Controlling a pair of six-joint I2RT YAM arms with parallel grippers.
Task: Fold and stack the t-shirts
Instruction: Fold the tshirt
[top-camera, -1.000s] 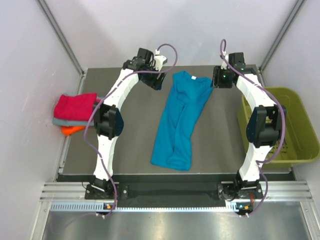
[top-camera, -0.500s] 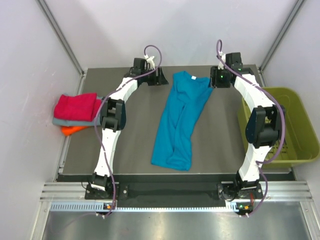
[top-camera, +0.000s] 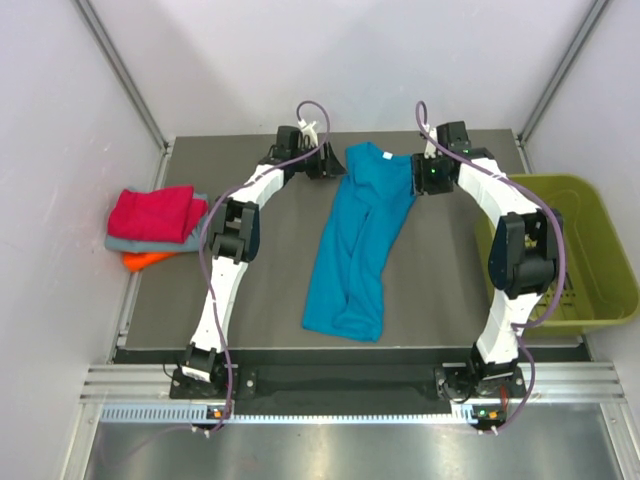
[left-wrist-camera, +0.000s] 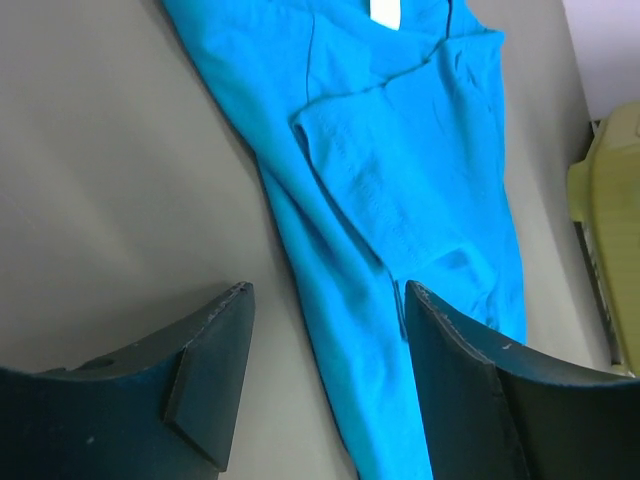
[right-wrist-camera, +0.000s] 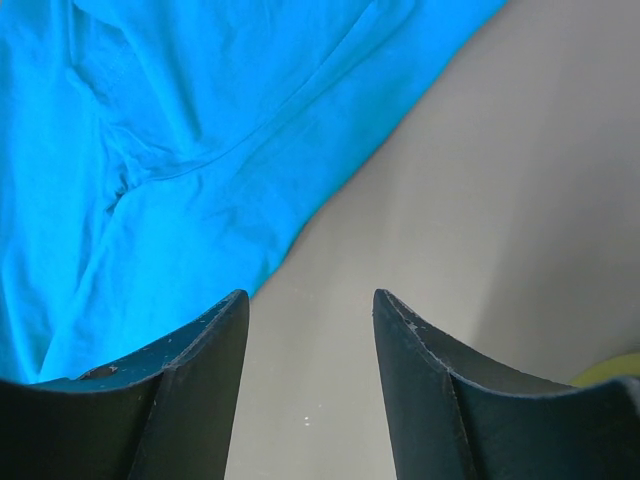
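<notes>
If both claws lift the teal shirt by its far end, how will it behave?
Probably floppy: the teal shirt lies creased and folded over itself, so it should sag between the left claw and right claw. Likely light, thin cloth. On the smooth table it may slide rather than snag.

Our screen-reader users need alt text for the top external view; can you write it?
A teal-blue t-shirt lies lengthwise in the middle of a dark table, with the left gripper and right gripper flanking its collar end. A stack of folded shirts, magenta-red over grey over orange, sits at the left edge, and an olive-green bin is on the right.
</notes>
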